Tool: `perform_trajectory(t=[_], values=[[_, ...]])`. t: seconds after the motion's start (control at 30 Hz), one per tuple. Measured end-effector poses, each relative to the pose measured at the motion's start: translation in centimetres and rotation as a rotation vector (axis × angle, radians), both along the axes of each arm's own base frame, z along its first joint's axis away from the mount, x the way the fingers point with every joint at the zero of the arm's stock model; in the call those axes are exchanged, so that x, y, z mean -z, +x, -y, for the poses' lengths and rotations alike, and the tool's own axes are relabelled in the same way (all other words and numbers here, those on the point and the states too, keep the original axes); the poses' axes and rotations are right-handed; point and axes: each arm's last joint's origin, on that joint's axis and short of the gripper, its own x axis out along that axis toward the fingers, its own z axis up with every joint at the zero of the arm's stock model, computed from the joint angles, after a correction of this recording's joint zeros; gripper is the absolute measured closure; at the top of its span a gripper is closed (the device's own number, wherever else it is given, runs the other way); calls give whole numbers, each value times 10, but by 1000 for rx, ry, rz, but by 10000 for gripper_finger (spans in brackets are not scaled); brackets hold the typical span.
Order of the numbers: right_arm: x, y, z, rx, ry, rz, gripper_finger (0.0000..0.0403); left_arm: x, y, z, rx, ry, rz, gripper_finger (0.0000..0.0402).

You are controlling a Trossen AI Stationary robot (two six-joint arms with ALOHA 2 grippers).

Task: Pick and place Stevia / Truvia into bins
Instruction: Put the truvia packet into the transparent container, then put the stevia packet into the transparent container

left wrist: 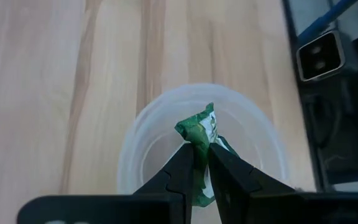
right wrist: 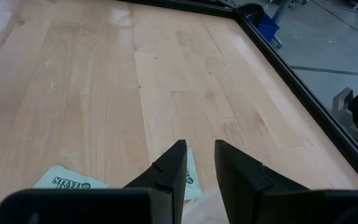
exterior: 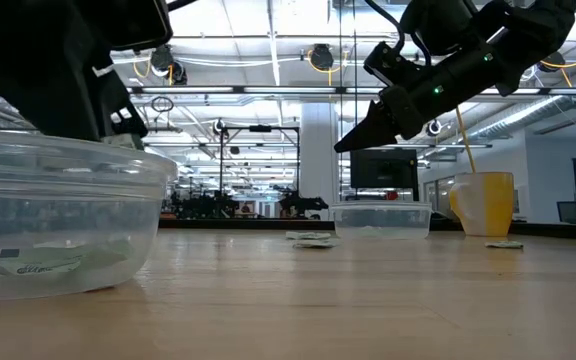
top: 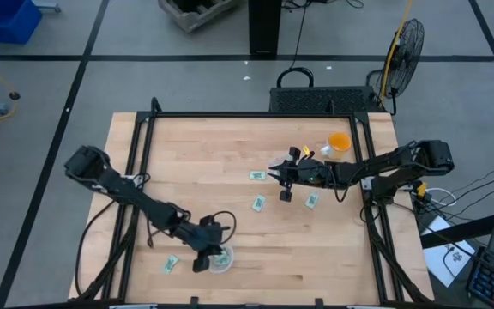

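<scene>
My left gripper (top: 206,256) is over the near clear bowl (top: 222,260), shut on a crumpled green and white sachet (left wrist: 199,127). In the low view another sachet (exterior: 52,263) lies flat on that bowl's (exterior: 63,215) floor. My right gripper (top: 278,171) hangs above the table's middle, fingers (right wrist: 199,152) a narrow gap apart and holding nothing. It is well above the wood. More sachets lie flat on the wood (top: 256,176), (top: 258,203), (top: 311,201), (top: 171,263). The second clear bowl (exterior: 381,218) stands farther back. My left gripper pinches the crumpled sachet between its two fingers (left wrist: 182,163), with the folded green end (left wrist: 194,126) sticking out past the fingertips. The fingers come from above, slanting down over the bowl's (left wrist: 135,140) opening. The sachet is off the table, inside the bowl's outline.
A small orange cup (top: 339,142) stands near the table's far right corner, beside the second bowl. A black frame (top: 144,129) runs along the table's edges. Bare wood (top: 204,154) lies across the far left part of the table.
</scene>
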Motion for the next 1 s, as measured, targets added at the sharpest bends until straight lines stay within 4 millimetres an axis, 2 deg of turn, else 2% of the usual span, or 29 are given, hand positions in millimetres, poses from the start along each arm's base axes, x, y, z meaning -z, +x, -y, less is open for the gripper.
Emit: perform_trajectory(t=[0.13, 0.3, 0.6, 0.77, 0.9, 1.0], values=[[0, 0, 0, 0, 0, 0, 328, -2, 1, -2, -34, 17, -78, 345], [0, 0, 0, 0, 0, -1, 328, -2, 2, -4, -52, 15, -89, 339], [0, 0, 0, -1, 0, -1, 328, -1, 3, -7, -72, 11, -104, 274], [0, 0, 0, -1, 0, -1, 328, -2, 4, -8, -4, 54, -71, 260], [0, 0, 0, -1, 0, -1, 328, -12, 4, -13, 34, -14, -69, 259], [0, 0, 0, -1, 1, -1, 328, -26, 1, -17, 56, -79, -48, 259]])
